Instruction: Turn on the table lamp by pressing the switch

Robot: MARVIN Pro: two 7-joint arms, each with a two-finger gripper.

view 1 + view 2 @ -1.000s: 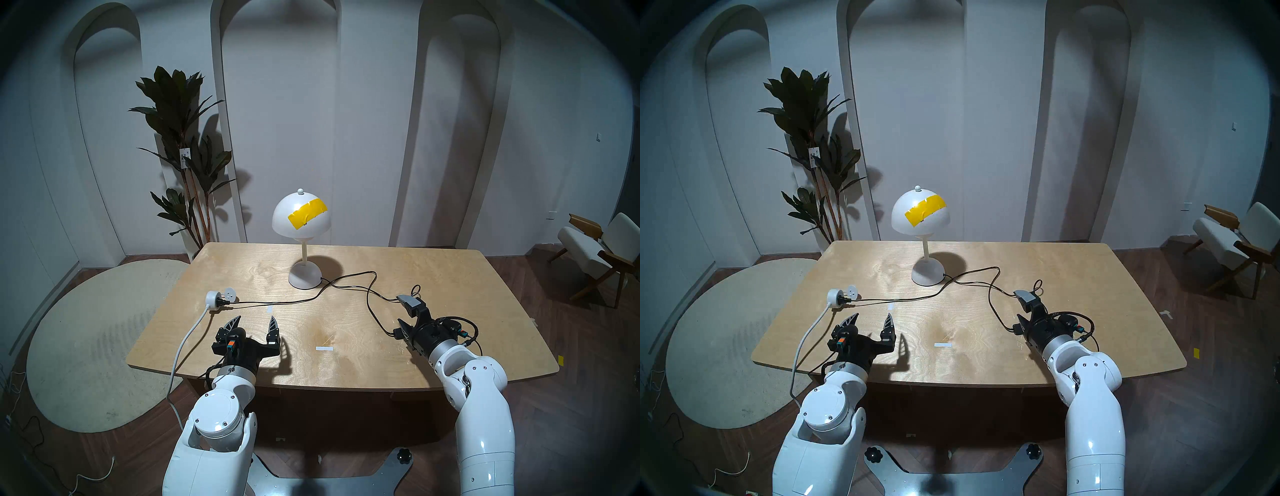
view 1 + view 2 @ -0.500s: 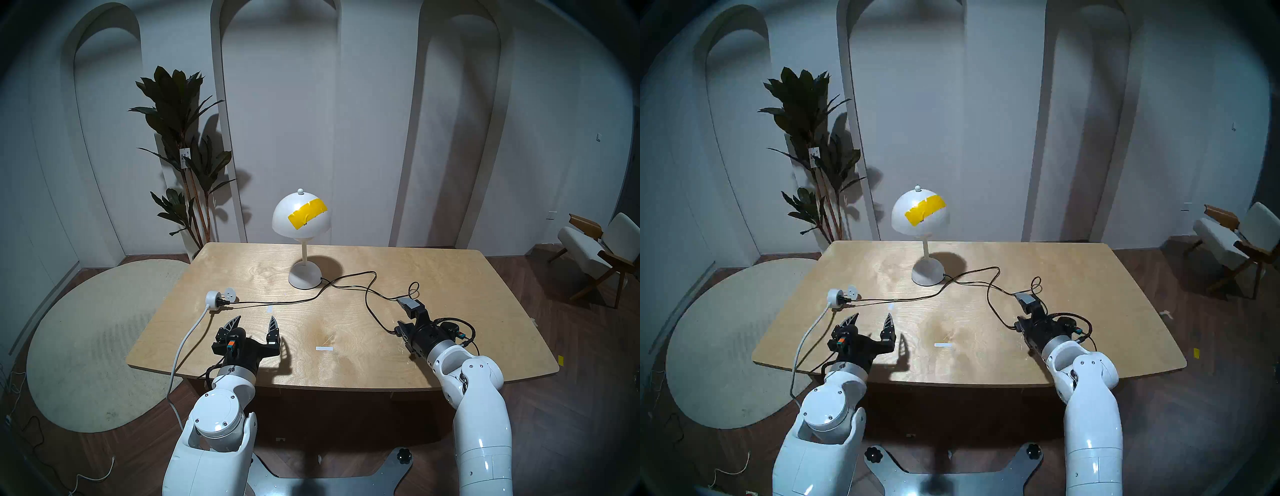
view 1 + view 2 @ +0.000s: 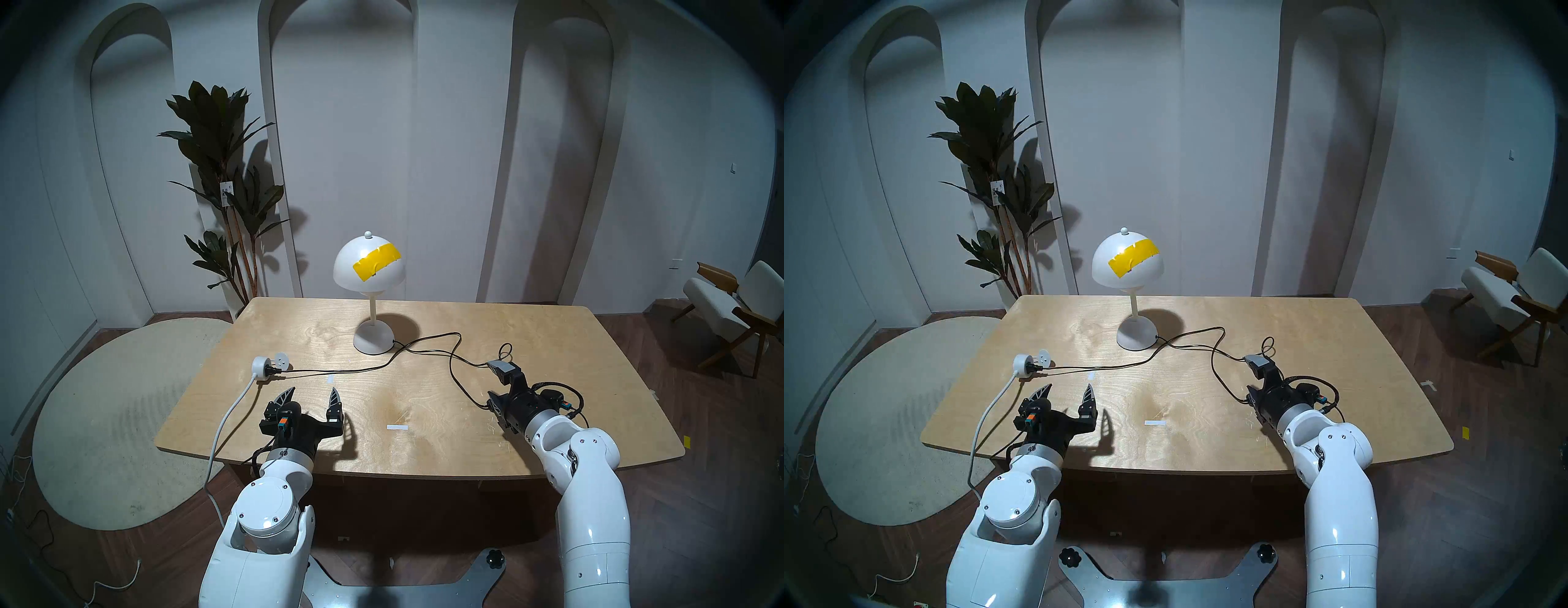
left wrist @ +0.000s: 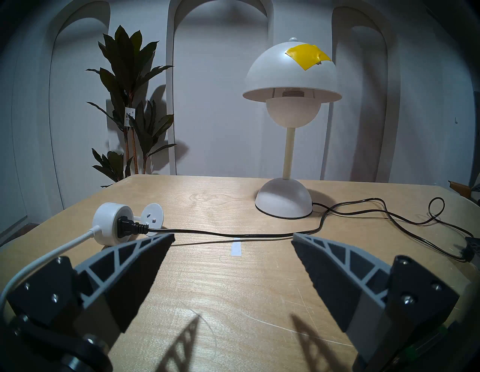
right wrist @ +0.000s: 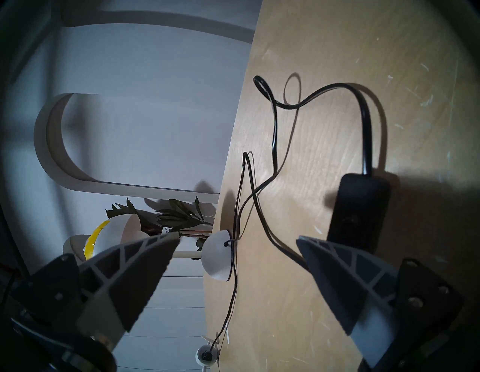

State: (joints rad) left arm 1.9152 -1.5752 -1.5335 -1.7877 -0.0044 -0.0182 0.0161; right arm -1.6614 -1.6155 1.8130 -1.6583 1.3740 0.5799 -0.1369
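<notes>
The switch (image 5: 359, 211) is lying flat on the table (image 3: 530, 441), toward the robot's right, and from the head views it is almost wholly hiding under the right gripper (image 3: 499, 368); only the right wrist view is showing it clearly, a black oblong with its round button sitting in shadow and hard to make out. One fingertip (image 5: 305, 243) is overlapping the near end of the switch, though whether it is touching cannot be told. The right gripper's fingers are standing wide apart and holding nothing. The thin black cable (image 5: 363, 122) is curling off the far end of the switch in a loose loop, then running back to the lamp (image 3: 369, 265), which is standing upright near the table's far edge, unlit (its bulb is showing dull under the shade in the left wrist view).

The left gripper (image 3: 312, 394) is hovering near the front left edge, fingers spread wide and empty. Just beyond it the round white socket (image 3: 260, 366) is sitting with a black plug in it, and its white cable is dropping over the table's front edge, near the left corner. The middle of the table is lying bare between the two arms, and open wood is stretching to the right of the switch toward the table's right edge.
</notes>
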